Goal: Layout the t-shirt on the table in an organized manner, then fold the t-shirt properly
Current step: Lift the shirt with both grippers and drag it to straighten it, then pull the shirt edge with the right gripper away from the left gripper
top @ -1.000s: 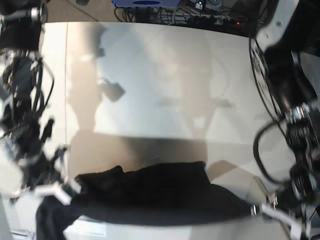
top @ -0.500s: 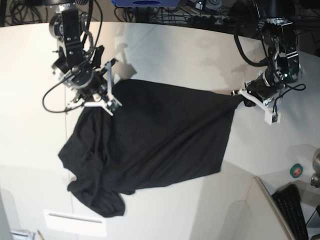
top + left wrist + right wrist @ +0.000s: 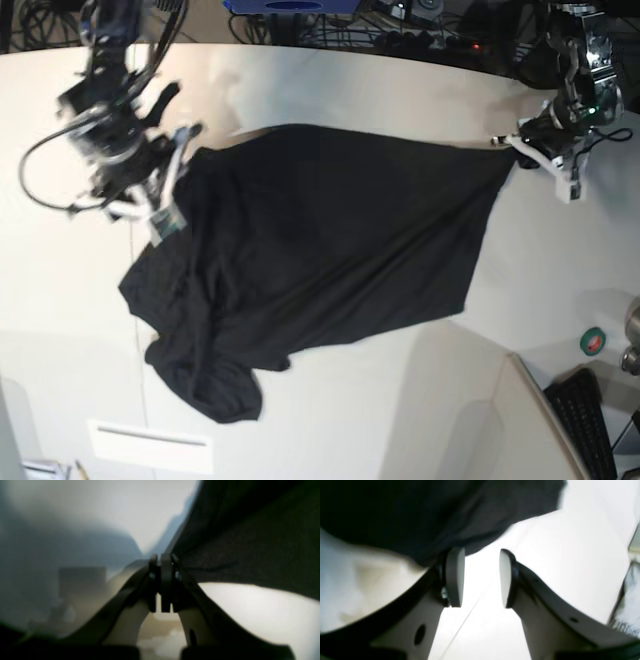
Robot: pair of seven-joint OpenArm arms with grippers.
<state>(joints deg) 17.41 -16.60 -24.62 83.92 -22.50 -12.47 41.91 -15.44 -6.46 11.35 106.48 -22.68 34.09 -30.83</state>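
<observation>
Off-white worktop [image 3: 330,90] fills most of the base view, cables and clutter along its far edge, a keyboard corner at the near right. Black t-shirt [image 3: 320,250] lies spread across the middle, plain side up, no print showing; one end is drawn to a taut corner, the other slumps into a rumpled heap toward the near edge. Left pincer [image 3: 522,148], on the base view's right, is pressed together on that taut corner; its wrist view shows the cloth edge nipped at the tips. Right pincer [image 3: 480,577] stands spread, worktop visible between its pads, with the shirt's edge draped just beside one pad [image 3: 455,576] and nothing gripped. In the base view that arm is blurred at the shirt's opposite edge. Long axis of the cloth runs roughly between the two arms. Judgement: layout is only part done, and the rumpled near-left portion, closer to the right arm, likely needs regrasping and drawing flat.
</observation>
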